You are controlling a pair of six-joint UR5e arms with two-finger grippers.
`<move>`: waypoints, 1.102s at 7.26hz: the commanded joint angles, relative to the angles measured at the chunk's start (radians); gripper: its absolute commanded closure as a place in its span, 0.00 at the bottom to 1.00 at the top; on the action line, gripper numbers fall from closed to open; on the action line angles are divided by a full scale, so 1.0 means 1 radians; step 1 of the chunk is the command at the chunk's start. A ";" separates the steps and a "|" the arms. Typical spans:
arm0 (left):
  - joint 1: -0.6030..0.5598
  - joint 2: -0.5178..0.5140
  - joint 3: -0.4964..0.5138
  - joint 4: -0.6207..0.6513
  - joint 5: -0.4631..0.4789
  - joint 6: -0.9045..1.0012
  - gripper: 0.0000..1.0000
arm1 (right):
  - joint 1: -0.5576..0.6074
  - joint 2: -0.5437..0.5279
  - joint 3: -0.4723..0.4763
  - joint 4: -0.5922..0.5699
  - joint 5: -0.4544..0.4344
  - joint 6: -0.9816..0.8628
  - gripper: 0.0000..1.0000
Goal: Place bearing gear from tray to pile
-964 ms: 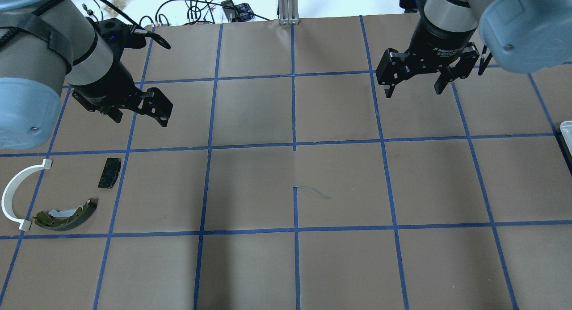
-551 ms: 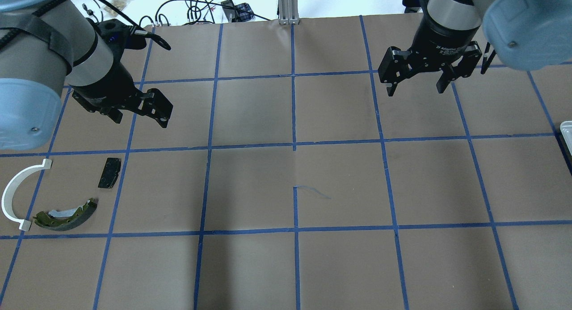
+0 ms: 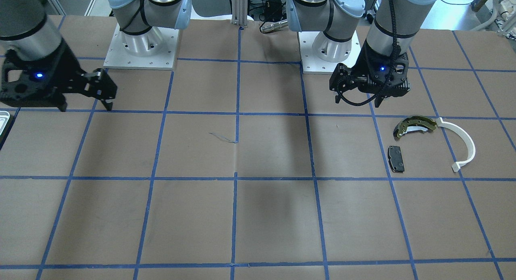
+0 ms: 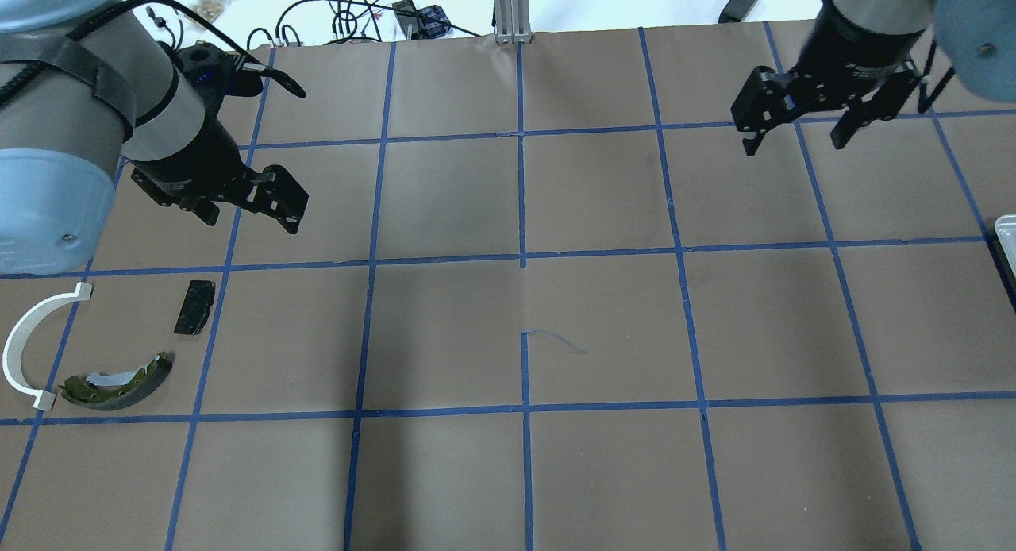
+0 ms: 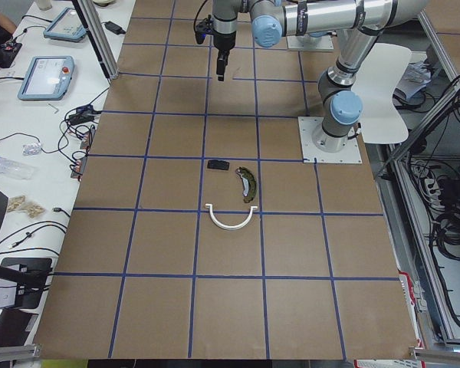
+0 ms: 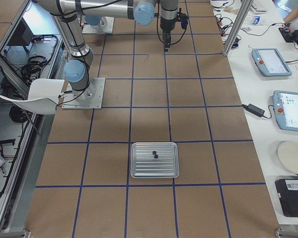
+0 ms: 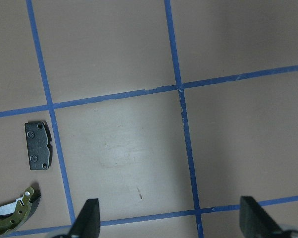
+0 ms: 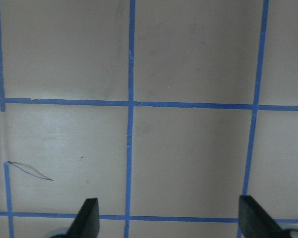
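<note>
The pile lies at the table's left: an olive-gold brake shoe (image 4: pixel 119 384), a white half-ring (image 4: pixel 20 352) and a black pad (image 4: pixel 194 306). My left gripper (image 4: pixel 252 220) hangs open and empty just beyond the pad; the pad (image 7: pixel 38 145) also shows in the left wrist view. The tray is a sliver at the right edge (image 4: pixel 1006 233). The exterior right view shows the whole tray (image 6: pixel 139 173) with two small dark parts (image 6: pixel 156 156) in it. My right gripper (image 4: pixel 794 148) is open and empty over the far right squares, apart from the tray.
Cables and small devices (image 4: pixel 357 11) lie past the table's far edge beside an aluminium post (image 4: pixel 512 11). Blue tape divides the brown table (image 4: pixel 524 456) into squares. A side bench holds tablets (image 6: pixel 270 62). A white chair (image 6: pixel 35 96) stands behind the robot.
My right gripper has moved to the right and toward the far edge, still open. My left gripper has barely shifted. The pile has not moved.
</note>
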 commanded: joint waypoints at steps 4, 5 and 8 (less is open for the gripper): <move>-0.001 0.009 -0.001 0.000 0.008 0.002 0.00 | -0.466 0.119 0.015 -0.099 -0.076 -0.658 0.00; 0.001 0.006 -0.004 0.000 0.005 0.002 0.00 | -0.545 0.189 0.015 -0.180 -0.077 -0.821 0.00; 0.012 0.006 -0.022 0.000 0.000 0.012 0.00 | -0.682 0.360 0.017 -0.335 -0.080 -1.246 0.00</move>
